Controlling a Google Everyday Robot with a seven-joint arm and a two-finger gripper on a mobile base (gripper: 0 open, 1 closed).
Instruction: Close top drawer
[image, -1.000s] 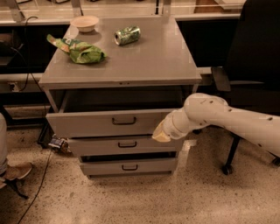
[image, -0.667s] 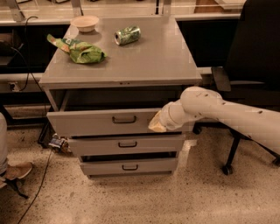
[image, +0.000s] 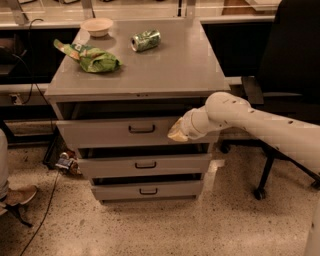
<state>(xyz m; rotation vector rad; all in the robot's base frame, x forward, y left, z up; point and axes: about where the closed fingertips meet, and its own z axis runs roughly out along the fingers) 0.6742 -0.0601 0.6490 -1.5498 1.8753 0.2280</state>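
My gripper (image: 177, 133) sits at the right end of the top drawer (image: 110, 132) front; the gripper is closed. The drawer stands slightly out. On the cabinet top (image: 175, 70), a bowl (image: 97, 26) is at the back left corner, a bag (image: 92, 57) near the left edge and a can (image: 146, 40) near the back edge. The floor (image: 150, 225) is speckled.

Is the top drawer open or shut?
Partly open: the top drawer juts out under the cabinet top, dark gap behind its front. The gripper is at that front, right of the handle.
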